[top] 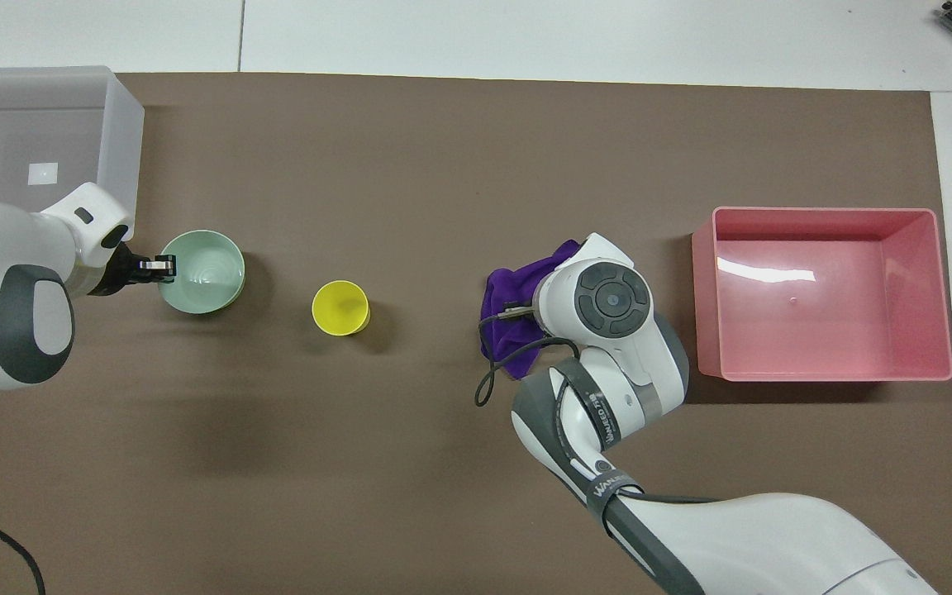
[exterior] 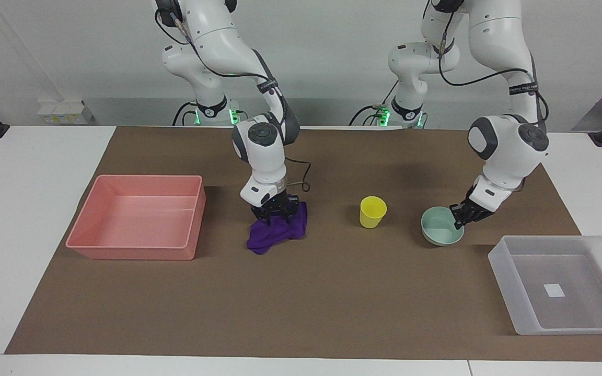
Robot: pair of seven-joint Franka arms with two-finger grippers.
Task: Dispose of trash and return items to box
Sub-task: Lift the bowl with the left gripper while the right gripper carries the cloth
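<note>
Here the yellow cup (exterior: 372,211) stands midway along the counter (exterior: 332,313) and serves as the landmark. Toward the left arm's end from it, the left gripper (exterior: 459,222) is pressed together on the rim of the mint-green bowl (exterior: 441,225), and the frosted box (exterior: 562,284) lies farther from the robots than the cup, at that same end. Toward the right arm's end from the cup, the right gripper (exterior: 275,213) is down in the purple cloth (exterior: 277,231), closing on a fold; the cloth rests on the counter, and the pink bin (exterior: 136,216) sits past it.

My worry: a thin rim pinch may let the bowl swing or slip out on lifting. The cloth grip may catch only a loose fold, so it could drop short of the pink bin.
</note>
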